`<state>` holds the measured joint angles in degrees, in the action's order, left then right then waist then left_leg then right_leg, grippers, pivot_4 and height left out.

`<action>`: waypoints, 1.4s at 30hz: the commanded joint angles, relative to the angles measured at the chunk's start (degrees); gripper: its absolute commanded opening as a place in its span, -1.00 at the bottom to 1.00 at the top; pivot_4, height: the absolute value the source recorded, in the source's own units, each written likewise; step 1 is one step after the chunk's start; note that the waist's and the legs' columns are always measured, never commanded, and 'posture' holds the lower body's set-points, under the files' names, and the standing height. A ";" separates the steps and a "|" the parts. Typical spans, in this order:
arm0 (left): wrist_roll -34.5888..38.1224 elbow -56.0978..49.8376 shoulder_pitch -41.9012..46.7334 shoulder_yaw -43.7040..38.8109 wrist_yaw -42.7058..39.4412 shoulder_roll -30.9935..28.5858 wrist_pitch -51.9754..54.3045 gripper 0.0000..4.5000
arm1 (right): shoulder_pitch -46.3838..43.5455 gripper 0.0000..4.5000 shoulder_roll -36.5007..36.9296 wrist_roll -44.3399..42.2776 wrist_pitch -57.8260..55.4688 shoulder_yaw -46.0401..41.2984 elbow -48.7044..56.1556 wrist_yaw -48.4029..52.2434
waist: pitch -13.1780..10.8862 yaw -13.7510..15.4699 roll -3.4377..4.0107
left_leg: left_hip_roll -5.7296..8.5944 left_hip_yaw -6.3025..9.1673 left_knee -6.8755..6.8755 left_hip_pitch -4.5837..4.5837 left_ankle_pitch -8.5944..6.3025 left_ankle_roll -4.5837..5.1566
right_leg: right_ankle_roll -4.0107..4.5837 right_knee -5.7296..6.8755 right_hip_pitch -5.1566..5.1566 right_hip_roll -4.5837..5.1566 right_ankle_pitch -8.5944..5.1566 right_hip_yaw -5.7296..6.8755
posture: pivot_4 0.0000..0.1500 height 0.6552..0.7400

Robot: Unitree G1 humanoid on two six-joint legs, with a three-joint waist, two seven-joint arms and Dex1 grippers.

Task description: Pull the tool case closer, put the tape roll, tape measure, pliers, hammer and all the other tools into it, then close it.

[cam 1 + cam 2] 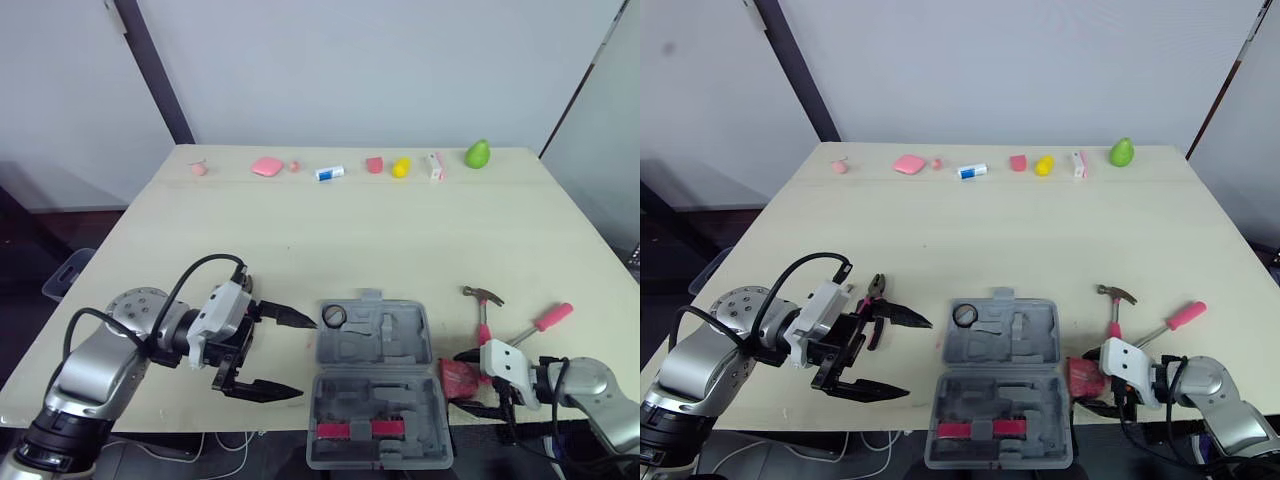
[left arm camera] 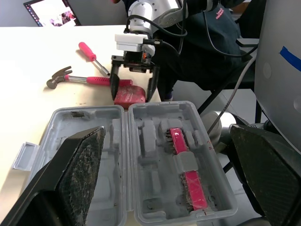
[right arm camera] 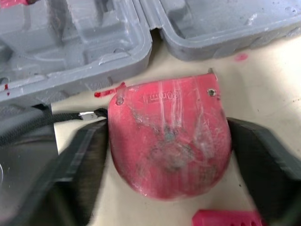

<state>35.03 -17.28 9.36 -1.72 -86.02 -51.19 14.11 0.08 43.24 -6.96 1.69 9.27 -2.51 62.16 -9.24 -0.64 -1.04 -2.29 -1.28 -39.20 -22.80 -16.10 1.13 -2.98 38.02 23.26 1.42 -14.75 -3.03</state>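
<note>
The grey tool case lies open at the table's front middle, with a red tool bedded in its near half. A black tape roll sits at the far left corner of the case. My left gripper stands wide open just left of the case, holding nothing. The red-handled pliers lie beside its wrist. Right of the case, my right gripper is closing on the red tape measure, which rests on the table. The hammer and a red-handled screwdriver lie just beyond.
Small items line the far table edge: a pink piece, a blue and white tube, a yellow piece and a green pear. The case's near half overhangs the table's front edge.
</note>
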 commanded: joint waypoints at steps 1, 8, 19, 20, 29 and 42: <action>0.43 -1.10 0.00 -1.32 -0.71 -0.71 -0.94 1.00 | -0.55 0.35 -0.34 -0.21 1.22 -0.54 0.36 -0.08 | 0.00 0.00 0.00 | 0.00 0.00 0.00 0.00 0.00 0.00 | 0.00 0.00 0.00 0.00 0.00 0.00 | 1.00 1.00; 0.51 -1.08 -0.14 -1.31 -0.76 -0.77 -1.18 1.00 | -0.10 0.35 0.04 0.39 1.14 -0.54 1.27 -0.20 | 0.00 0.00 0.00 | 0.00 -0.01 0.00 0.00 0.00 0.00 | 0.00 0.00 0.00 0.00 0.00 0.00 | 1.00 1.00; 0.33 -0.16 -0.74 -1.62 0.04 -0.34 -1.94 1.00 | -0.79 0.35 9.14 -1.96 -6.21 -4.71 9.64 3.23 | -0.02 -0.08 0.05 | 0.00 0.00 -0.03 0.03 0.00 0.00 | -0.01 0.04 0.00 0.01 0.00 -0.02 | 1.00 1.00; 0.33 -0.26 -0.81 -1.49 0.47 -0.03 -1.91 1.00 | -2.03 0.35 9.83 -2.26 -8.07 -4.78 10.55 3.68 | -0.02 -0.11 0.05 | 0.00 -0.01 -0.03 0.03 0.00 0.00 | -0.01 0.04 0.00 0.00 0.00 -0.02 | 1.00 1.00; -0.21 -0.60 -2.31 -2.32 4.17 1.50 -1.89 1.00 | -19.26 0.35 10.89 0.78 -26.44 2.34 15.64 6.21 | -0.04 0.01 0.07 | 0.00 0.02 -0.03 0.03 0.00 0.00 | 0.00 0.04 0.00 -0.01 0.01 -0.03 | 1.00 1.00; -2.50 1.69 -6.54 -6.94 7.02 0.60 -3.57 1.00 | -42.85 0.35 -1.01 15.78 -45.30 26.18 13.24 5.56 | -0.08 0.12 0.14 | 0.01 0.01 0.00 -0.21 0.00 0.00 | 0.02 0.07 0.23 0.06 0.01 0.01 | 1.00 1.00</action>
<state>32.59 -15.02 3.10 -6.85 -79.45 -50.11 11.43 -41.02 43.07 6.26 -42.41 33.94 10.76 68.46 -9.32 -0.52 -0.90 -2.26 -1.27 -39.20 -23.02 -16.10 1.13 -2.96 38.08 23.50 1.51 -14.75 -3.01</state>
